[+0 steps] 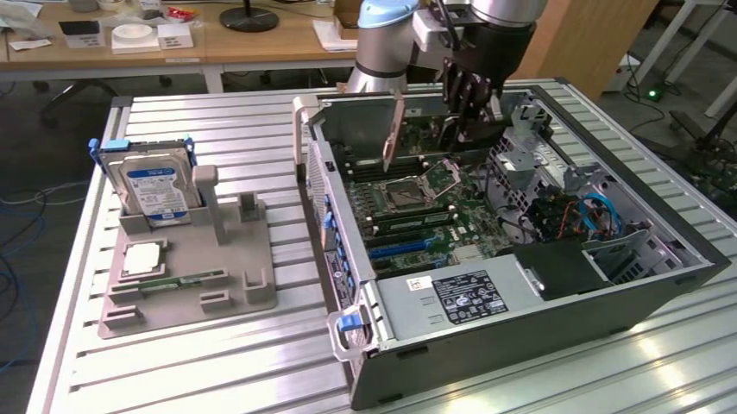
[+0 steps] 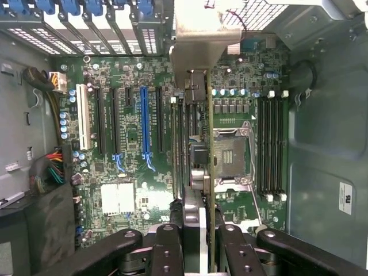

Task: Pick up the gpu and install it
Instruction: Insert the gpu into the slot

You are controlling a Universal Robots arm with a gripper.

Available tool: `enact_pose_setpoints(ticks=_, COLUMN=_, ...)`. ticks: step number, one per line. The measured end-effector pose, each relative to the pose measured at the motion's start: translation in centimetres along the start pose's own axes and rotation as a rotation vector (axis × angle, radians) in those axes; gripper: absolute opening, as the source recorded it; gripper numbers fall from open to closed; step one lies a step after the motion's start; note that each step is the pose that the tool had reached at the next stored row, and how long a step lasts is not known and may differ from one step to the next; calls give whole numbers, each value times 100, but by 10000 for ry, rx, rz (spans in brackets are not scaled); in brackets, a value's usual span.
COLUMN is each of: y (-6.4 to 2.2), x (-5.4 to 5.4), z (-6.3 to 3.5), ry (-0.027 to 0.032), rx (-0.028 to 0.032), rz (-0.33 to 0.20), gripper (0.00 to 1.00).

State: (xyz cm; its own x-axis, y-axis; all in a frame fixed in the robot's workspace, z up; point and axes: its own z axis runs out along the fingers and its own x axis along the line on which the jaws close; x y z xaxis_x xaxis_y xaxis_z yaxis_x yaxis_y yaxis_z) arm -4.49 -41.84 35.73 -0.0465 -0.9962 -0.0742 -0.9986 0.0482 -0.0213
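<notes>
- The gripper (image 2: 198, 230) has its jaws closed on the gpu (image 2: 202, 149), held edge-on.
- The gpu hangs inside the open computer case (image 1: 645, 276), above the motherboard (image 2: 121, 144), toward the exterior view's 12 o'clock.

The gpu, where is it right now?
The gpu is clamped edge-on in the gripper, held above the motherboard inside the open computer case, between the blue expansion slot and the CPU socket.
</notes>
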Motion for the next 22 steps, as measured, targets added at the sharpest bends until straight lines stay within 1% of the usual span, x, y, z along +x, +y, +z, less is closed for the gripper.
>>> enact_pose_setpoints(ticks=3, y=1, x=1, z=15, ry=-4, rx=0, rz=-10, gripper=28)
enact_pose_setpoints(ticks=5, y=8, x=3, z=24, ry=12, rx=0, rz=-11, gripper=28)
enact_pose_setpoints(ticks=7, y=17, x=8, z=46, ry=14, rx=-3, rz=-10, gripper=28)
enact_pose_setpoints(ticks=13, y=18, x=64, z=133, ry=22, rx=-80, rz=-28, gripper=28)
enact_pose_setpoints(ticks=14, y=17, x=72, z=150, ry=22, rx=-103, rz=-52, gripper=28)
enact_pose_setpoints(ticks=15, y=18, x=82, z=165, ry=23, rx=-150, rz=-66, gripper=28)
enact_pose_setpoints(ticks=18, y=22, x=102, z=210, ry=42, rx=-224, rz=-82, gripper=28)
enact_pose_setpoints(ticks=22, y=34, x=117, z=281, ry=41, rx=-222, rz=-53, gripper=28)
